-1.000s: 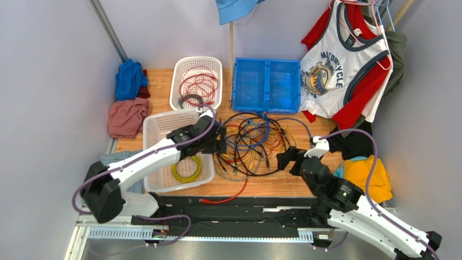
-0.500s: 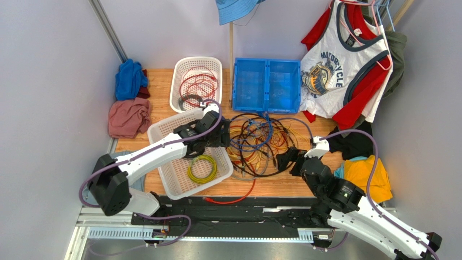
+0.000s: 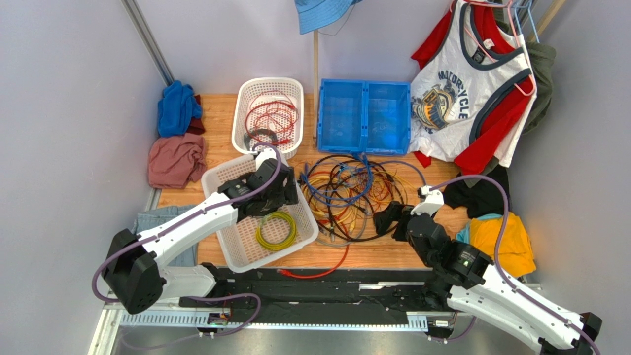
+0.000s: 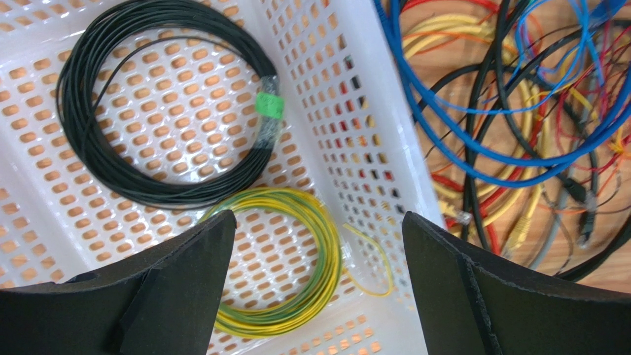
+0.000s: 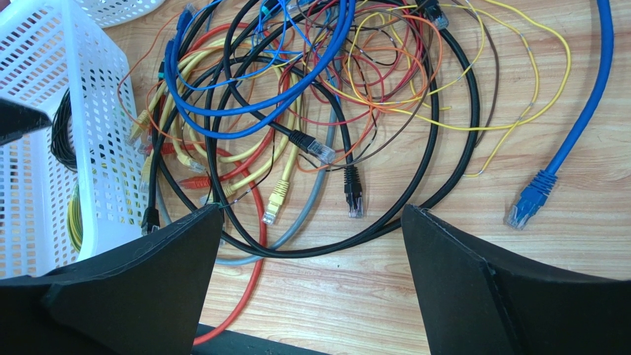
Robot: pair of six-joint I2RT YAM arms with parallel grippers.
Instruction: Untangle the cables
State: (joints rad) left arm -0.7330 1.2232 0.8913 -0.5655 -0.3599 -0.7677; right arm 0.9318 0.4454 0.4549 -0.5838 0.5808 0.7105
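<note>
Though the left arm [image 3: 194, 220] hides it overhead, black coil [image 4: 159, 194] in basket [image 4: 348, 111]

Bright, even, diffuse light fills all three views, the cables [image 5: 354, 188] cast only faint soft shadows, and detail is crisp.

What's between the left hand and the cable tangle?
The white basket's side wall, seen in the left wrist view: left hand hangs open over the basket, cable tangle lies outside it.
</note>
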